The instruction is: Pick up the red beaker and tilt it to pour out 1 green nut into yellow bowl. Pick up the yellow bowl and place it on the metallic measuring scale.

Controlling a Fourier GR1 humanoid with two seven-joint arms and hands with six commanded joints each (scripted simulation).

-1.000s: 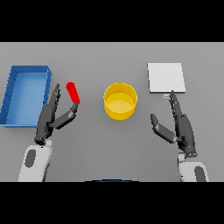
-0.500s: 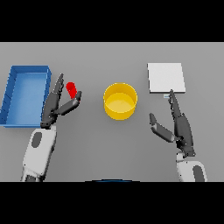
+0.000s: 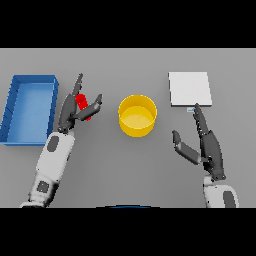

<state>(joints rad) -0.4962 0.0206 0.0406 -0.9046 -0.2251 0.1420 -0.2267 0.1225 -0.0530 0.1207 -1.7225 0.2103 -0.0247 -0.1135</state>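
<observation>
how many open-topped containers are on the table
3: the blue bin at far left, the red beaker beside it at the left hand, the yellow bowl in the middle.

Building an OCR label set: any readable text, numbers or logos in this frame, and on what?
None readable.
Metallic measuring scale: a tiny mark at its near edge, too small to read.
Red beaker, yellow bowl, blue bin: no markings visible.
</observation>
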